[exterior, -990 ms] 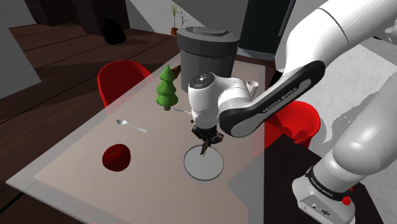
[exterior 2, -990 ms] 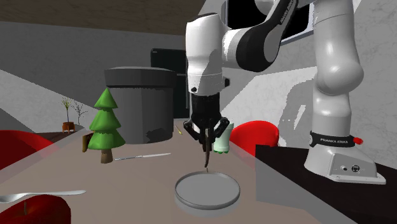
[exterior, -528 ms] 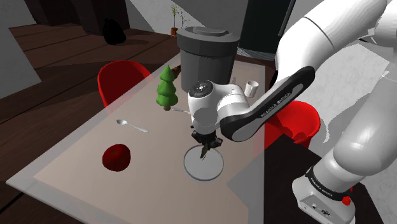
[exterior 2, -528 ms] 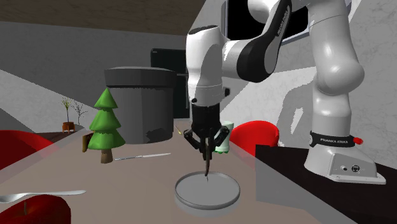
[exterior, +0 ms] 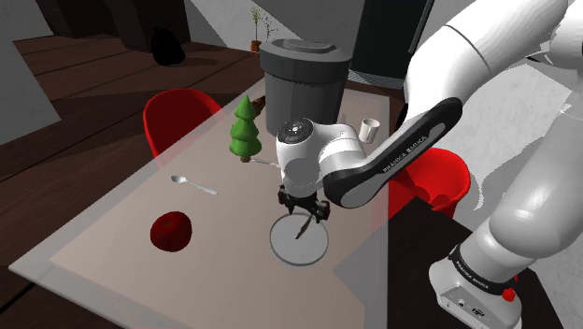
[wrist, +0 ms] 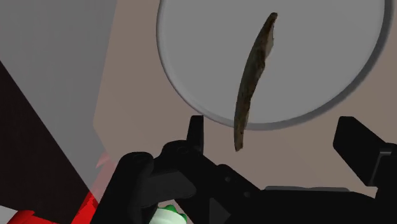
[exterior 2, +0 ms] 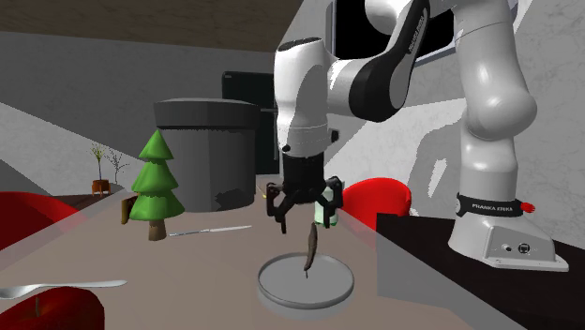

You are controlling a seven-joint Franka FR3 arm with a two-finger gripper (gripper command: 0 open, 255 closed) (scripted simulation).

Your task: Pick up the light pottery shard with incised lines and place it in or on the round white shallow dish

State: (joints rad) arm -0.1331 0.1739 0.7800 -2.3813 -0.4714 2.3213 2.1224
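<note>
Table (exterior: pixel 112 224): beige top, dark wood floor around it, a red chair (exterior: pixel 177 117) on each side.

Dish (exterior: pixel 280 246): round, shallow, pale grey, on the near part of the table, directly below the claw.

Shard (exterior 2: pixel 309 248): thin brown sliver seen edge-on, standing nearly upright and slightly tilted over the middle of the dish. Whether its lower tip touches the dish floor cannot be told.

Claw (exterior 2: pixel 306 217): black, pointing down, fingers spread wide. The shard's upper end lies between them with a gap on each side; nothing is gripped. The wrist view gives the same: shard (wrist: pixel 253 76) across the dish (wrist: pixel 318 63), fingers apart.

Tree (exterior: pixel 246 129): green toy, far side.

Bin (exterior: pixel 304 75): dark grey, behind the tree.

Spoon (exterior: pixel 193 185) and apple (exterior: pixel 171 231): towards the shoulder view's left, well apart from the dish.
</note>
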